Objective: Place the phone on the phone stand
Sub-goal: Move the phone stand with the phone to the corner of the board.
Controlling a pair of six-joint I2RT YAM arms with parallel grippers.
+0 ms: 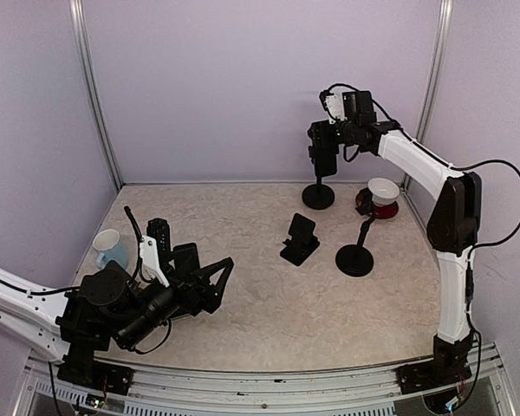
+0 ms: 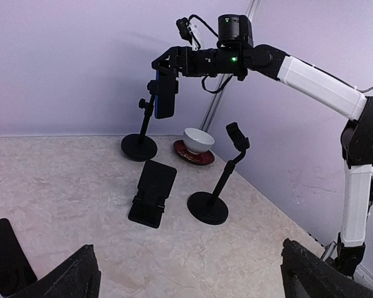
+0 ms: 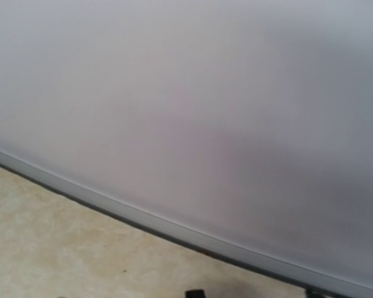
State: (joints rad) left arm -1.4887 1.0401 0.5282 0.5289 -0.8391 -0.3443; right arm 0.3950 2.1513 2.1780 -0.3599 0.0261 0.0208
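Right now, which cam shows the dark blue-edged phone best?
Left wrist: the dark blue-edged slab phone hangs in the right tool, side-on and large against the pale purple wall. Top external shows it small, merging with the black tool. Right wrist shows only that wall and the beige tabletop, no phone.

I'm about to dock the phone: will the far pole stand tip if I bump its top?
Likely tippy: the far pole stand is tall and thin on a small round base, so a high bump has leverage. It looks rigid, not floppy. The phone, clamped in the right gripper, hangs beside its top.
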